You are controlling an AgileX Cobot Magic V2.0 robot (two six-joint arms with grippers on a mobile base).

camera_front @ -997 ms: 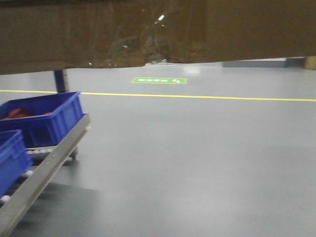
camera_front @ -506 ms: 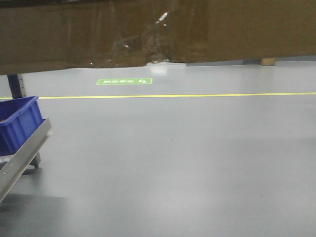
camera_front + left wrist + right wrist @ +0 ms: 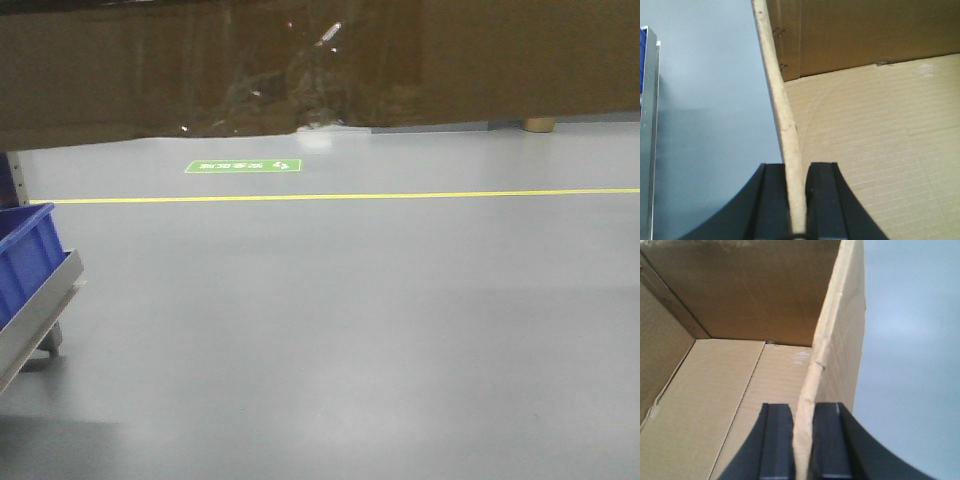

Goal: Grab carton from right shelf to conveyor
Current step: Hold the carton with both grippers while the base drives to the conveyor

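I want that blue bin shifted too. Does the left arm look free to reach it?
Probably not: the left gripper has its jaws shut on the carton wall, the right gripper on the opposite wall, and the blue bin sits apart to the side.

In the front view, the carton (image 3: 320, 70) is spread across the 12 o'clock edge, above the floor (image 3: 350, 350). A floor line (image 3: 400, 194) is laid from 9 to 3 o'clock, a floor marking (image 3: 243, 166) just behind it at 11 o'clock. A bin (image 3: 25, 260) is set behind a rack rail (image 3: 35, 305) at 8 o'clock. One carton wall is clamped between the fingers (image 3: 774, 200) of the left gripper (image 3: 797, 169), the inside at 3 o'clock; another by the right gripper (image 3: 802, 409), the inside at 9 o'clock.
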